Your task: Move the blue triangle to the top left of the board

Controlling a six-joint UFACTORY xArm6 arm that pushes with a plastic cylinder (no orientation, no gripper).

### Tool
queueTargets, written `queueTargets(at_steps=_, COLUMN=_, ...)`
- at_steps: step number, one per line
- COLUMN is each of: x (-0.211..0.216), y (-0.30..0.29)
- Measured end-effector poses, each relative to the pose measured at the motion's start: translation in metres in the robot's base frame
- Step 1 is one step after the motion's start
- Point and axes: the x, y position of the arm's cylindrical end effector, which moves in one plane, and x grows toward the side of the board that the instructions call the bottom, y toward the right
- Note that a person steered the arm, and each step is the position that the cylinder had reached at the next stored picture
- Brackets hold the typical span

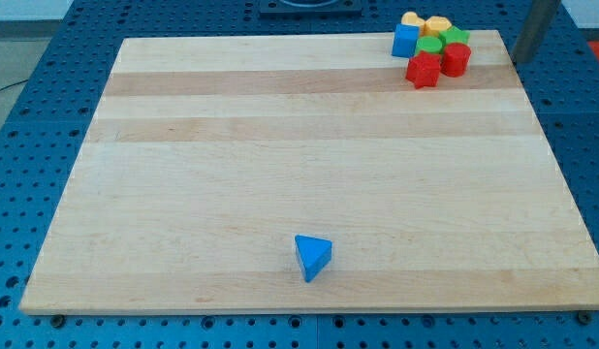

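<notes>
The blue triangle [312, 257] lies alone near the view's bottom edge of the wooden board [232, 174], a little left of centre. My tip [520, 62] is at the view's top right, at the board's right edge, far from the blue triangle and just right of the cluster of blocks. The rod rises out of the top of the view.
A tight cluster sits at the board's top right corner: a blue cube [406, 40], a red star-shaped block [424, 70], a red cylinder [457, 59], green blocks [432, 45], and yellow and orange blocks [425, 21]. A blue perforated table surrounds the board.
</notes>
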Motion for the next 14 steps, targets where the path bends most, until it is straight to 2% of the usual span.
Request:
queueTargets(at_steps=1, x=0.053, y=0.000)
queueTargets(at_steps=2, x=0.152, y=-0.033)
queueTargets(at_steps=3, x=0.245, y=-0.100)
queueTargets(at_steps=4, x=0.316, y=-0.169)
queueTargets(at_steps=5, x=0.335, y=-0.219)
queueTargets(at_steps=7, x=0.336, y=-0.303)
queueTargets(at_steps=9, x=0.322, y=-0.354)
queueTargets(at_steps=10, x=0.305, y=-0.355)
queueTargets(at_steps=11, x=0.287, y=-0.323)
queueTargets(at_steps=12, x=0.245, y=-0.324)
queueTargets(at_steps=13, x=0.223, y=-0.360)
queueTargets(at_steps=14, x=0.233, y=-0.380)
